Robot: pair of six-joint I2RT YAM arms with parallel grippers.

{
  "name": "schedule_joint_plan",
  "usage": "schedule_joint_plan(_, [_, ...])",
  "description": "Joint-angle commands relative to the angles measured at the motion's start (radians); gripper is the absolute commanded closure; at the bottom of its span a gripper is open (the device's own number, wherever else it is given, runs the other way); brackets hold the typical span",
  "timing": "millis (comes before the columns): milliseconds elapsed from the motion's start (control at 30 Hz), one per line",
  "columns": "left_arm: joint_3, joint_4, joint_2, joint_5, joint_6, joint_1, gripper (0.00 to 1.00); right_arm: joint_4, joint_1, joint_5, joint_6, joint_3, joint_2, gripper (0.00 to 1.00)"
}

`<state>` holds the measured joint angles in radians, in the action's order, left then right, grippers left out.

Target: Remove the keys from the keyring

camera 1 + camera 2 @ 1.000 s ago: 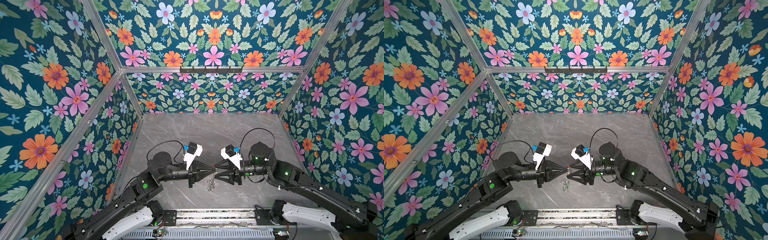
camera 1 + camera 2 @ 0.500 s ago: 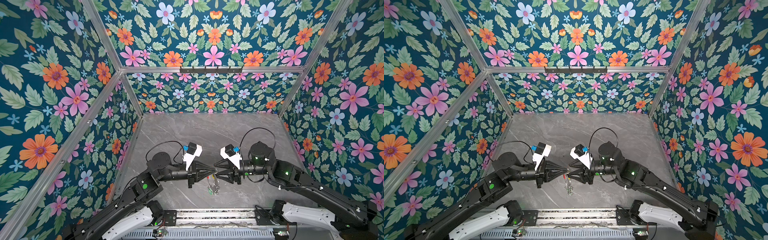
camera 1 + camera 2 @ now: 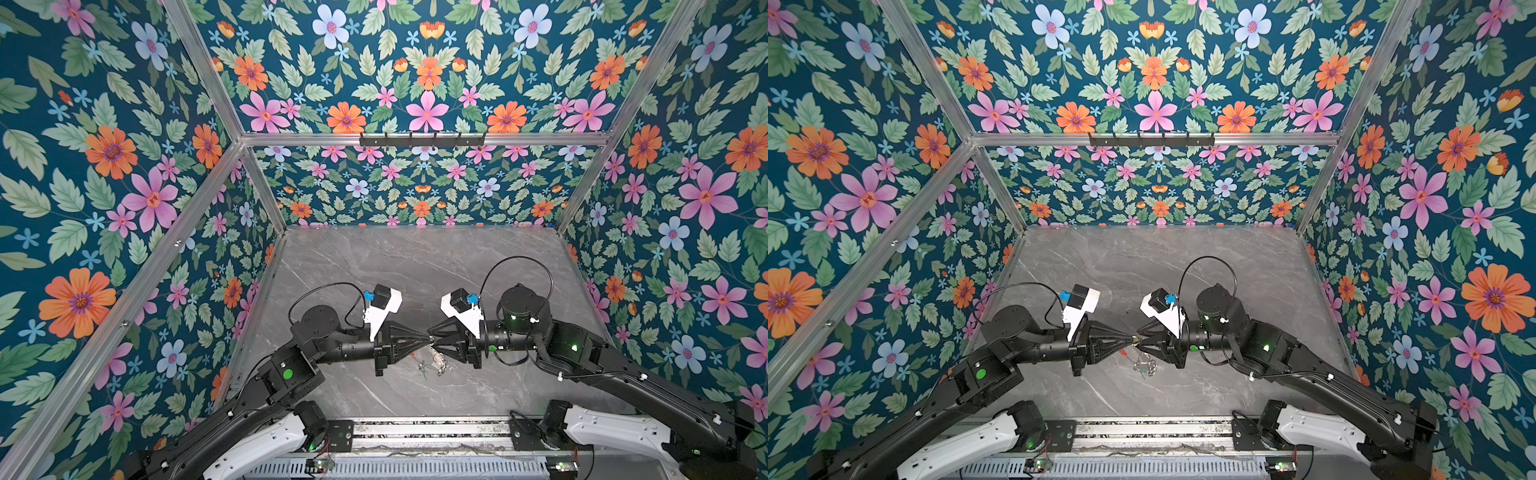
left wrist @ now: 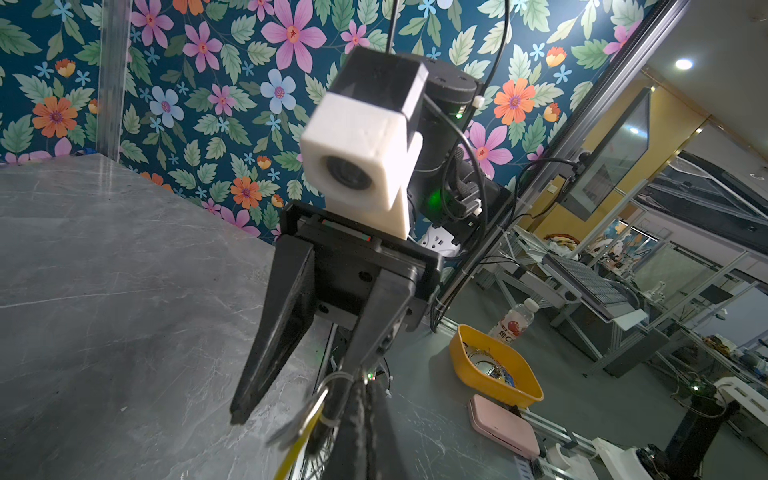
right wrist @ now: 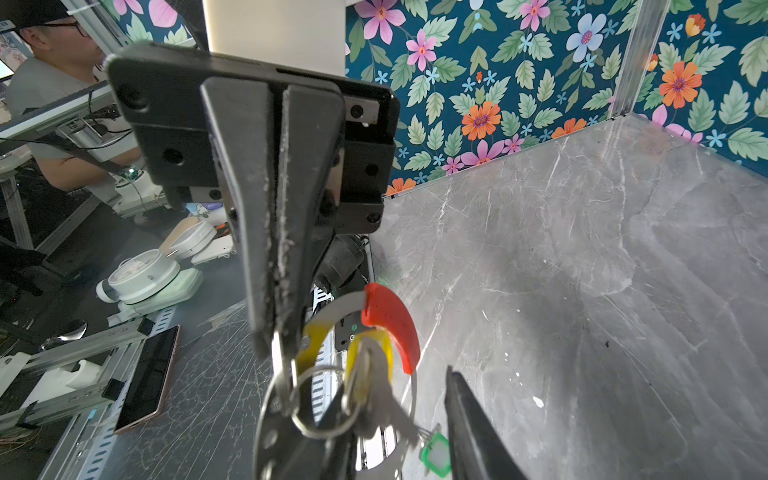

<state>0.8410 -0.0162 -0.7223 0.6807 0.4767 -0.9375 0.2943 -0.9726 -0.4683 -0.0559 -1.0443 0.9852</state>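
Hanging above the grey marble table (image 3: pixel 415 270), the keyring (image 5: pixel 388 322) sits pinched in the left gripper (image 5: pixel 276 332); the right gripper (image 4: pixel 297 390) has its fingers spread, with floral walls (image 3: pixel 415 187) around.

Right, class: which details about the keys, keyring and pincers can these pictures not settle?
- Both top views: small silver metal keys too small to tell apart.
- Left wrist view: large flat grey metal keyring blurred, partly behind the left pincer.
- Right wrist view: right pincer shows both black fingers; the left one lies partly behind the keyring and keys.

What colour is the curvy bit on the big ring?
Red. The sleeve shows best in the right wrist view.
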Motion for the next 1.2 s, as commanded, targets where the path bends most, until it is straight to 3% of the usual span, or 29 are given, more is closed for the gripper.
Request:
schedule_joint_plan(0, [0.003, 0.022, 0.003, -0.007, -0.002, 0.0, 1.0, 0.003, -0.003, 0.008, 0.009, -0.005, -0.003, 0.71])
schedule_joint_plan(233, [0.006, 0.022, 0.001, -0.005, -0.005, 0.0, 1.0, 0.01, -0.008, 0.008, 0.015, -0.01, -0.003, 0.78])
schedule_joint_plan(367, [0.01, 0.009, 0.003, 0.012, -0.022, 0.001, 1.0, 0.044, -0.009, -0.001, 0.028, -0.023, -0.006, 0.6])
schedule_joint_plan(467, [0.013, 0.004, 0.002, 0.028, -0.033, 0.0, 1.0, 0.063, -0.009, -0.017, 0.035, -0.024, -0.011, 0.51])
schedule_joint_plan(833, [0.017, -0.011, 0.009, 0.085, -0.073, 0.0, 1.0, 0.085, -0.011, -0.057, 0.034, 0.001, -0.089, 0.45])
schedule_joint_plan(1167, [0.005, 0.022, 0.006, 0.177, -0.061, 0.0, 1.0, 0.036, -0.011, -0.06, 0.005, 0.046, -0.137, 0.46])
